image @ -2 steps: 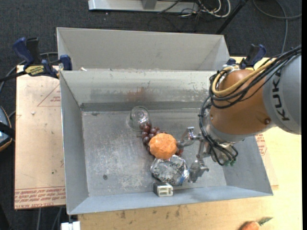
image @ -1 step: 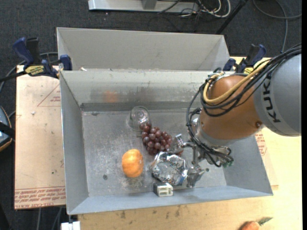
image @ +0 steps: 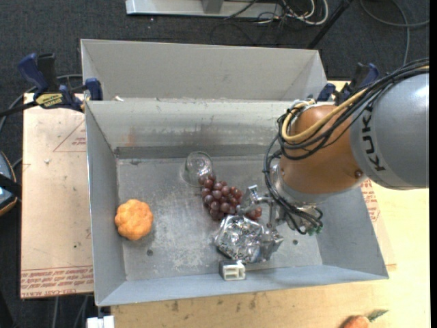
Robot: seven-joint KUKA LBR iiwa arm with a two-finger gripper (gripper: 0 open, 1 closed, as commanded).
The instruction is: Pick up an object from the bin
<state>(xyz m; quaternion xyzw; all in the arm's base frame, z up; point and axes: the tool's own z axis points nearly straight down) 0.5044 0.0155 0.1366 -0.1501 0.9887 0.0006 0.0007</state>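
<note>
Pincer (image: 265, 214) hung low in the right half of the bin (image: 102, 183), at the edge of a crumpled silver foil wad (image: 239, 241).

From where I stood, the orange-covered wrist (image: 317, 149) hid much of it, so I could not tell whether the pincer was wide or narrow, and nothing showed in its grip. The foil wad lay just below it, close to the bin's near edge and right of the middle. A bunch of dark red grapes (image: 220, 198) sat just to its left, touching the top of the foil. A small white block (image: 233, 271) rested against the near wall, just beside the foil. A clear cup (image: 198, 164) lay beyond the grapes toward the far wall. An orange pumpkin-shaped toy (image: 133, 219) sat well apart, near the left wall.
</note>
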